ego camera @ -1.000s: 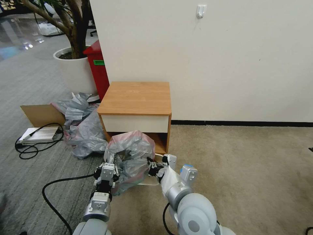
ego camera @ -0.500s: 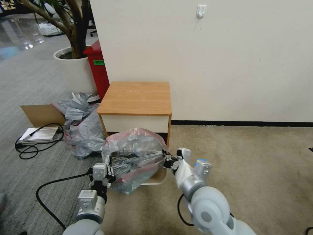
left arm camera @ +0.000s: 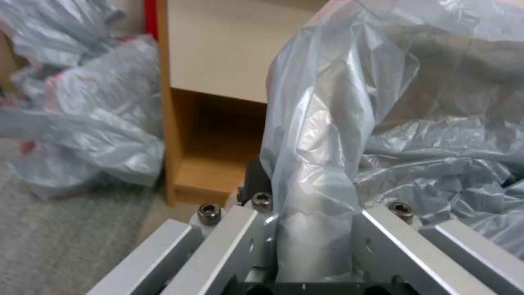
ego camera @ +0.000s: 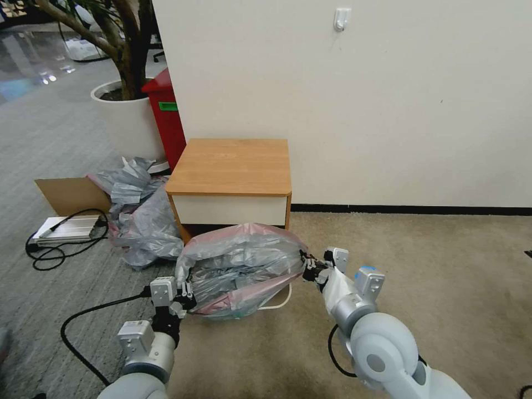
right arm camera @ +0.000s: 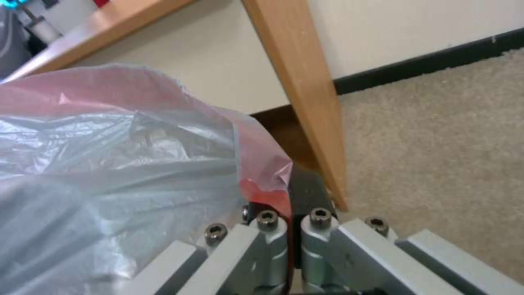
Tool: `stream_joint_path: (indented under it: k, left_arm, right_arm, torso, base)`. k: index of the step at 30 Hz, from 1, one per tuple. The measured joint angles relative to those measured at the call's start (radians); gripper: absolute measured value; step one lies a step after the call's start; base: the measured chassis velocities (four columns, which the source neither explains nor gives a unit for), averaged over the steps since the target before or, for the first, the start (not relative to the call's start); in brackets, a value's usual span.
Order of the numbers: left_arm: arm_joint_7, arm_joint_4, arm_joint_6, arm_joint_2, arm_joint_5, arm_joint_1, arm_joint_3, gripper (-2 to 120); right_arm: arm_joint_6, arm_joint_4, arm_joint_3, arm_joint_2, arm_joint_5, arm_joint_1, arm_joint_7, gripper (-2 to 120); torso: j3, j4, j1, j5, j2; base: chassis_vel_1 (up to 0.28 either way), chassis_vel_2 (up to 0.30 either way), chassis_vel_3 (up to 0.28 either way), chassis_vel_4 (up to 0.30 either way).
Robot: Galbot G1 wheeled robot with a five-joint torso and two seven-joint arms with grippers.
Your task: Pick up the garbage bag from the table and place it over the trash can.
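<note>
Both tools, left [ego camera: 185, 292] and right [ego camera: 308, 267], pinch the bag [ego camera: 238, 266] stretched nine-to-three, directly above the can [ego camera: 277, 302].

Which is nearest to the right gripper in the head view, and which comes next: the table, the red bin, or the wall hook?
From the right gripper:
1. Table, just behind it, toward the left.
2. Red bin, farther back on the left.
3. Wall hook, high on the wall.

no readable text or labels
</note>
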Motion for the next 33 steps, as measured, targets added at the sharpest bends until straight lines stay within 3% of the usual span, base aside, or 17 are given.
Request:
stream_joint_path:
  k: [12,19,26,33]
  left_arm:
    - [-0.019,-0.019,0.044,-0.003,-0.177,-0.031,-0.010,3]
    - [-0.035,-0.025,0.063,-0.015,-0.228,-0.044,-0.017,3]
    - [-0.090,-0.025,0.104,-0.035,-0.236,-0.063,-0.024,3]
    - [-0.124,-0.012,0.136,-0.041,-0.231,-0.074,-0.038,3]
  right_arm:
    - [-0.058,0.017,0.020,-0.072,-0.031,-0.068,-0.050,0]
    - [-0.076,0.034,0.042,-0.111,-0.040,-0.105,-0.071,7]
    - [-0.067,0.080,0.097,-0.113,-0.057,-0.173,-0.068,35]
    - [0.000,0.161,0.194,-0.051,-0.093,-0.250,-0.029,61]
  torso:
    - [0.000,0.0000,0.000,-0.0001,0.000]
    - [0.000,0.0000,0.000,-0.0001,0.000]
    - [0.000,0.0000,0.000,-0.0002,0.000]
    - [0.000,0.0000,0.000,-0.0002,0.000]
  base:
    - [0.000,0.000,0.000,0.000]
    - [0.000,0.000,0.000,0.000]
    - [0.000,0.000,0.000,0.000]
    - [0.000,0.000,0.000,0.000]
